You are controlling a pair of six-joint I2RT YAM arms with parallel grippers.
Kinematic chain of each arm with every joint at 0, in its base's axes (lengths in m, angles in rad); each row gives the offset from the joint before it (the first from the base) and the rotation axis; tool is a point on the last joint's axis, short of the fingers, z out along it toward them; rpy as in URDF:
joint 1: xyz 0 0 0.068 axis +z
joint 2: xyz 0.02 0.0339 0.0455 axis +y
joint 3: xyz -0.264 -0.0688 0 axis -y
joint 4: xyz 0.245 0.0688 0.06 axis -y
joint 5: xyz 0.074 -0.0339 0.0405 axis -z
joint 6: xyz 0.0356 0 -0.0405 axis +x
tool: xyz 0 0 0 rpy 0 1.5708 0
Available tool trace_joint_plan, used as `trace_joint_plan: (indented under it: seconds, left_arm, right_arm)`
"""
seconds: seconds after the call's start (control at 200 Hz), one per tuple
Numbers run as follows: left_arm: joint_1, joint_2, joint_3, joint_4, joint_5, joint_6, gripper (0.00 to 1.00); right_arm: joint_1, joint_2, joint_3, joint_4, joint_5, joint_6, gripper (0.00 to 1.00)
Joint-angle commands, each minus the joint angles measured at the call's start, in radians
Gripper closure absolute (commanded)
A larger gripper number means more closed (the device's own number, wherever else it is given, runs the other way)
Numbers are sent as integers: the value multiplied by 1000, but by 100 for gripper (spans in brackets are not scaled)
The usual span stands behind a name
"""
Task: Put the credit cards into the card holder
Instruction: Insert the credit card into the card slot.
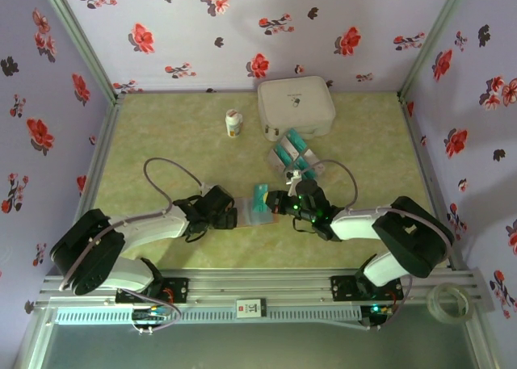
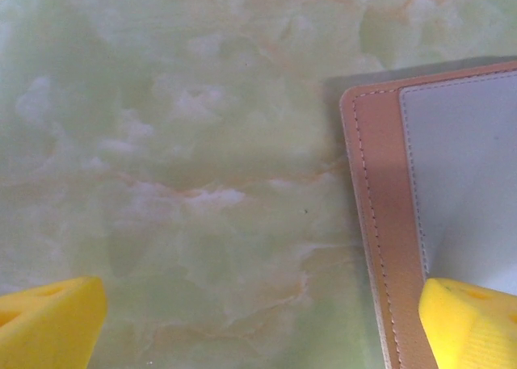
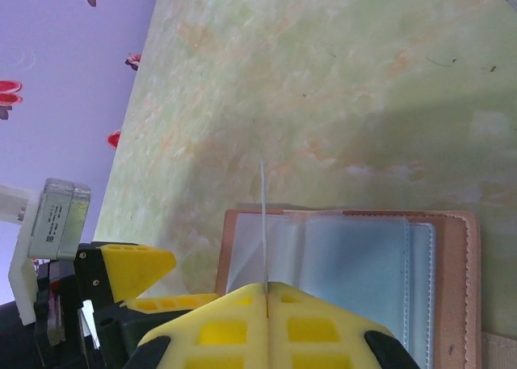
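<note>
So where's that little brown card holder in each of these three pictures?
Top view: the holder lies open in the middle of the picture, on the table.
Left wrist: holder at the right edge, stitched brown border and grey lining.
Right wrist: holder at bottom centre to right, open, clear pockets showing.
Shared landmark: the green marbled table under it in all three.

The card holder [image 2: 380, 224], brown with a stitched edge and a pale grey inner pocket, lies on the green marbled table [image 2: 178, 143]. The left gripper [image 2: 260, 324] is spread wide. One yellow fingertip [image 2: 472, 324] is over the holder's pocket, and the other is well clear of the holder, above bare table.
</note>
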Motion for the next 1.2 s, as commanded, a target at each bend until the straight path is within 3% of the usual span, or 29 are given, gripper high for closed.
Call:
trace_joint_plan:
  seconds: [0.0,1.195]
  left_arm:
    - [5,21,-10,2,-23,2,0]
    - [5,52,-16,-3,-53,9,0]
  right_arm:
    - [11,15,-9,39,-2,10,100]
    - [29,200,15,222,-68,52,100]
